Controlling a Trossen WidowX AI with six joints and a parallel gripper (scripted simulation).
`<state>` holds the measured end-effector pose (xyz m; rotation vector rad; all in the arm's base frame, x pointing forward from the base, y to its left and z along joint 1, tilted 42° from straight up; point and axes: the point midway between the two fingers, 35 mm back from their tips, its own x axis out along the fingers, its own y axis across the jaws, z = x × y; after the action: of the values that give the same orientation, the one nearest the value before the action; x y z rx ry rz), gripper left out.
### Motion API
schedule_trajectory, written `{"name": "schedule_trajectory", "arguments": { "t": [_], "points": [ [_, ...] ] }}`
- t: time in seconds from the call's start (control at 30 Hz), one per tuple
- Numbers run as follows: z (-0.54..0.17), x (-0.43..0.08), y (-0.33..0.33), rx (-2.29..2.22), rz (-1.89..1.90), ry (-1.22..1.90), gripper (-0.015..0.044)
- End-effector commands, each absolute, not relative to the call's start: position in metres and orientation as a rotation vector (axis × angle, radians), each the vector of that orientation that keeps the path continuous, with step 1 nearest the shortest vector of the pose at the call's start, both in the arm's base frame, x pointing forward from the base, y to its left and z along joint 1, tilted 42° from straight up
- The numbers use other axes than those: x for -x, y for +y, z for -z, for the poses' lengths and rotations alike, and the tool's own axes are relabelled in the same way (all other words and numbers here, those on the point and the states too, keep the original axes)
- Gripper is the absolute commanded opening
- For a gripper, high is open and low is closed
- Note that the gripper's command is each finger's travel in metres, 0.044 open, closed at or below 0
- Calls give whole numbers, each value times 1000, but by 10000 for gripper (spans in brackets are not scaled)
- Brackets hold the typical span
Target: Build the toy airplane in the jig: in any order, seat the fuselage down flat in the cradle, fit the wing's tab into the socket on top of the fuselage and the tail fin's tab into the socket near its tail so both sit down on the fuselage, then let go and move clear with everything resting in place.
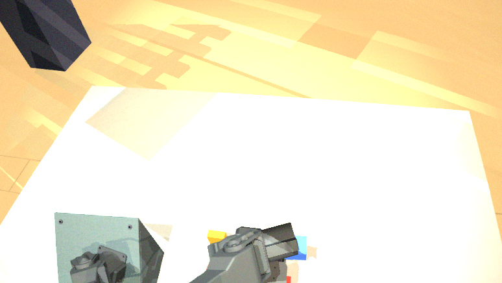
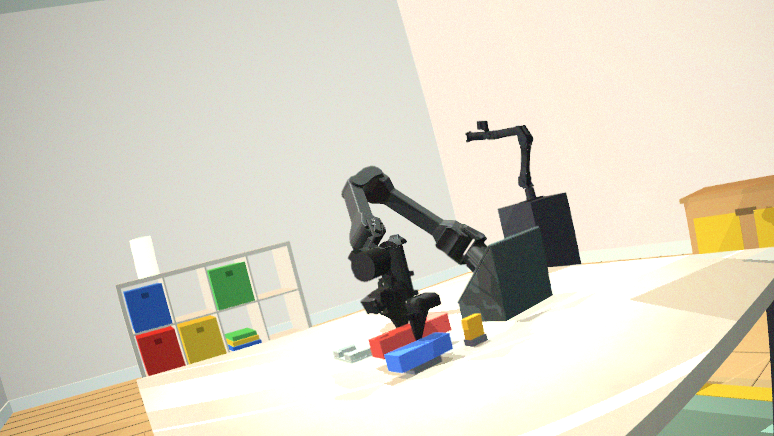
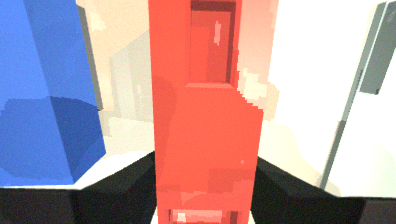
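The tool (image 1: 279,270) (image 2: 408,331) (image 3: 202,153) points down with its fingers closed on the red fuselage (image 1: 288,280) (image 2: 385,342) (image 3: 205,130), one finger on each long side. In the wrist view, the fuselage runs lengthwise between the fingers, with one rectangular recess ahead of them and another partly visible at the lower edge. Whether its underside touches the table (image 1: 281,158) (image 2: 297,400) cannot be told.

The blue wing (image 1: 302,248) (image 2: 418,353) (image 3: 45,100) lies beside the fuselage, apart from it in the wrist view, and is raised on a dark support (image 2: 428,363). The yellow tail fin (image 1: 216,235) (image 2: 472,327) stands upright on a small dark block (image 2: 475,340), near the wing and on the side towards the arm's base (image 1: 98,224) (image 2: 519,276). Neither piece is fitted to the fuselage.

The pale grey jig (image 2: 354,354) lies on the table on the other side of the fuselage from the wing; the fuselage is outside its cradle. The arm (image 1: 231,263) (image 2: 414,211) bends high above the pieces and hides much of them from the top view. Behind, in the exterior view, a shelf unit (image 2: 298,284) holds coloured bins, and a second arm (image 2: 525,157) stands on a dark pedestal (image 2: 557,232).
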<state>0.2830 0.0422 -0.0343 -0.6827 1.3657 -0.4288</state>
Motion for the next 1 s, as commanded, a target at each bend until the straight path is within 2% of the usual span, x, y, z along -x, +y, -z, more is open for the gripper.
{"name": "schedule_trajectory", "arguments": {
  "t": [0.0, 0.97],
  "points": [
    [25, -284, 53, 671, 423, 1358, 0],
    [-44, -262, 108, 673, 427, 1359, 0]
  ]
}}
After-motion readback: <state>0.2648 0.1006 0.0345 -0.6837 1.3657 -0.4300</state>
